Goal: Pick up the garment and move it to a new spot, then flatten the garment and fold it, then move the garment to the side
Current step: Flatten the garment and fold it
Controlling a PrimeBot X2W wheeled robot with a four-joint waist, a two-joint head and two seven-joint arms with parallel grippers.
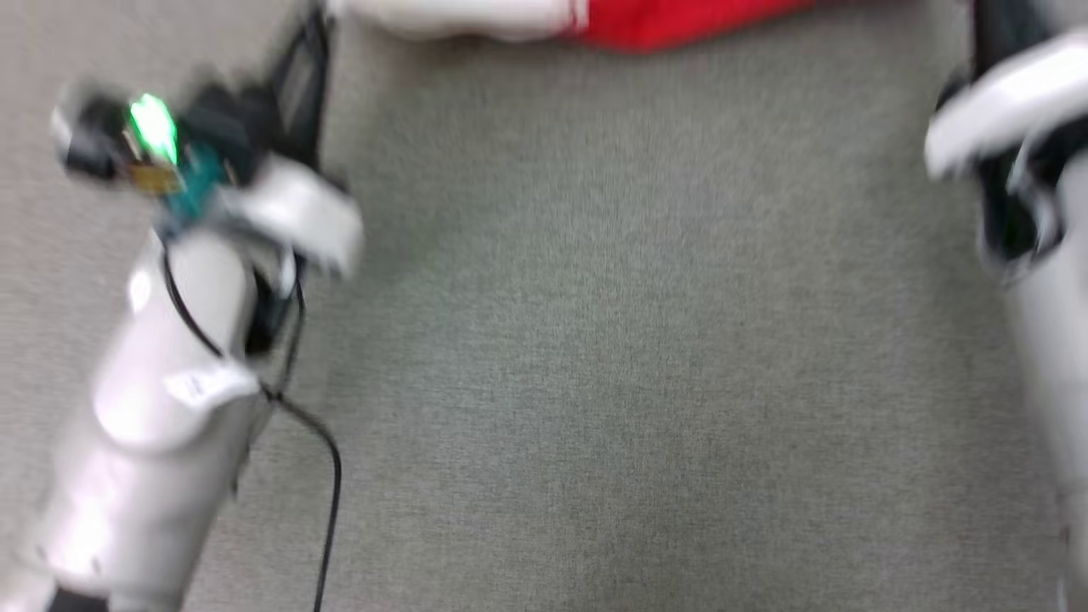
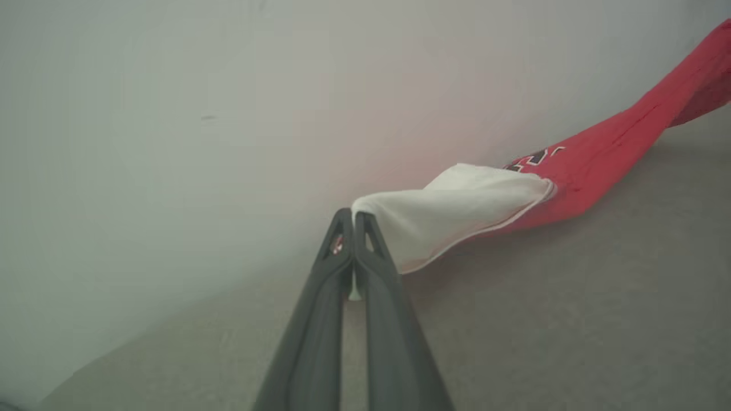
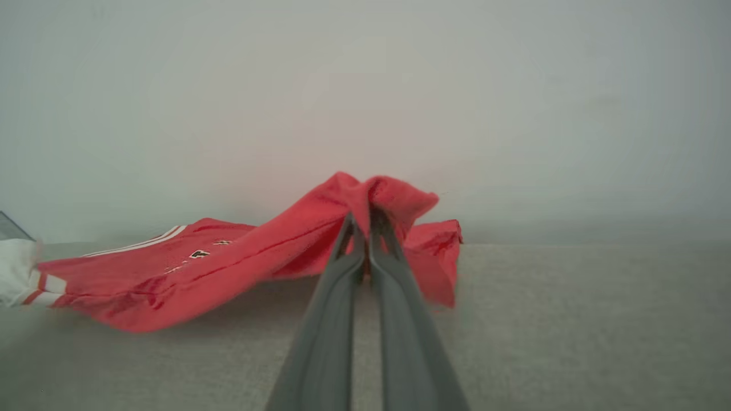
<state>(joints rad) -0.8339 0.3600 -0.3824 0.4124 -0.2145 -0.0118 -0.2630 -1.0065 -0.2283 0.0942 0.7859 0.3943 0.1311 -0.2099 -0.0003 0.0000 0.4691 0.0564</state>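
Note:
The garment point(image 1: 663, 21), a red jersey with white sleeves, shows as a strip at the top edge of the blurred head view. In the left wrist view my left gripper point(image 2: 353, 220) is shut on the tip of a white sleeve point(image 2: 451, 214), and the red body point(image 2: 617, 148) with black lettering trails off to the upper right. In the right wrist view my right gripper point(image 3: 365, 217) is shut on a bunched red edge of the garment point(image 3: 228, 268), lifted above the surface while the rest sags down to the left.
Grey carpet-like surface point(image 1: 637, 340) spreads across the head view. My left forearm point(image 1: 161, 374) with a black cable stands at the left, my right forearm point(image 1: 1045, 297) at the right. A pale wall point(image 3: 365, 85) rises behind the surface.

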